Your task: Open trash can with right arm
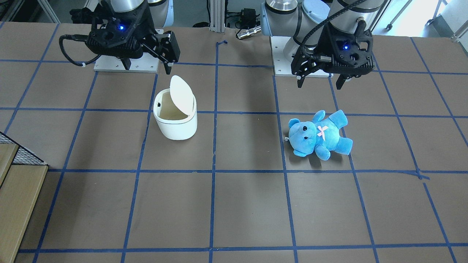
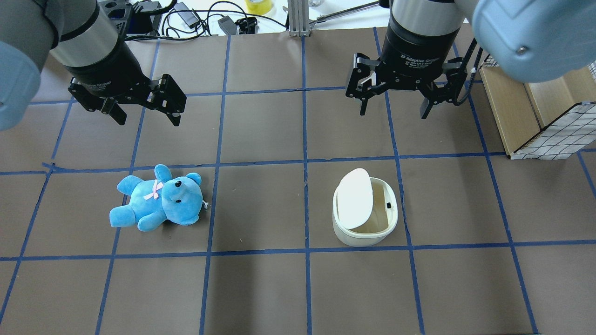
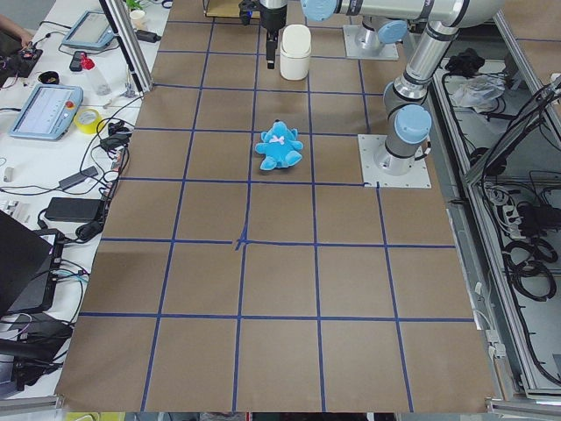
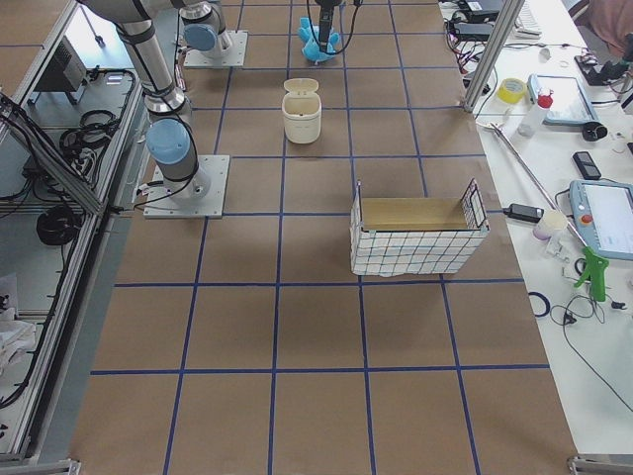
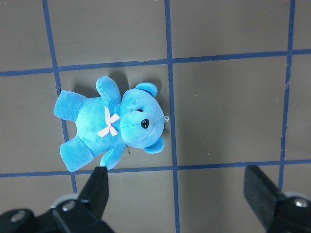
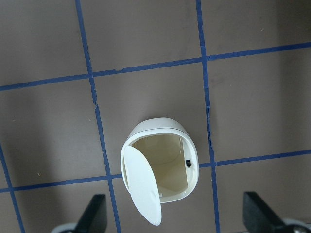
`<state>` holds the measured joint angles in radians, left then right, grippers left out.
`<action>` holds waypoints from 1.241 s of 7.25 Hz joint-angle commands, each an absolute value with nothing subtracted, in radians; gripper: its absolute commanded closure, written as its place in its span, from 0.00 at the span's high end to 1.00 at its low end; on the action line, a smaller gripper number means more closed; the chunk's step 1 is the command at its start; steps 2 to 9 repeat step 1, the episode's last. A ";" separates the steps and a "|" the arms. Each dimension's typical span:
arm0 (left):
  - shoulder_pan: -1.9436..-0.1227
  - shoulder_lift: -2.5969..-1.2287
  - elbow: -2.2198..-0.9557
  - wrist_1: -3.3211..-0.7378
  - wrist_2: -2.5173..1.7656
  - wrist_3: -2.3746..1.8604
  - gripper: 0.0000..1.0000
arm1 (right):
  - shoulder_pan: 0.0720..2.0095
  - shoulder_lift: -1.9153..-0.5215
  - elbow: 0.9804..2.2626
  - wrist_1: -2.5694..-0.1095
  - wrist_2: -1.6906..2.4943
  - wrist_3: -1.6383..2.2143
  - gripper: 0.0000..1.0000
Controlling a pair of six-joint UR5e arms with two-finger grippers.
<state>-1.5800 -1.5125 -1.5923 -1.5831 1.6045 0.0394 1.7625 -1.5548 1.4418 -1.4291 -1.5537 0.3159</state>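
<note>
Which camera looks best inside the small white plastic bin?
The right wrist view looks straight down into the small white plastic trash can, beige inside showing. Overhead and front views are slanted, the lid hiding part; side views show it tiny.

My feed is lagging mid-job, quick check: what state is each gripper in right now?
Left gripper: open, holding nothing.
Right gripper: open, holding nothing.

The trash can [image 2: 363, 237] is showing smooth white plastic with a faint sheen, its inside looking matt beige. The teddy bear [image 2: 149, 209] is showing fuzzy blue plush and a pink cloth bow [image 2: 153, 190]. Matt brown paper is covering the table [image 2: 260, 288], with blue tape [image 2: 304, 139] crossing it. The right arm [image 2: 426, 14] is gleaming in silver metal.
</note>
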 commanded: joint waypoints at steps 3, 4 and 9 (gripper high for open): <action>-1.580 -1.513 -1.592 -1.583 1.605 0.038 1.00 | 1.763 -1.555 1.442 -1.436 -1.555 0.318 1.00; -1.580 -1.513 -1.592 -1.583 1.605 0.038 1.00 | 1.763 -1.555 1.442 -1.436 -1.555 0.318 1.00; -1.580 -1.513 -1.592 -1.583 1.605 0.038 1.00 | 1.763 -1.555 1.442 -1.436 -1.555 0.318 1.00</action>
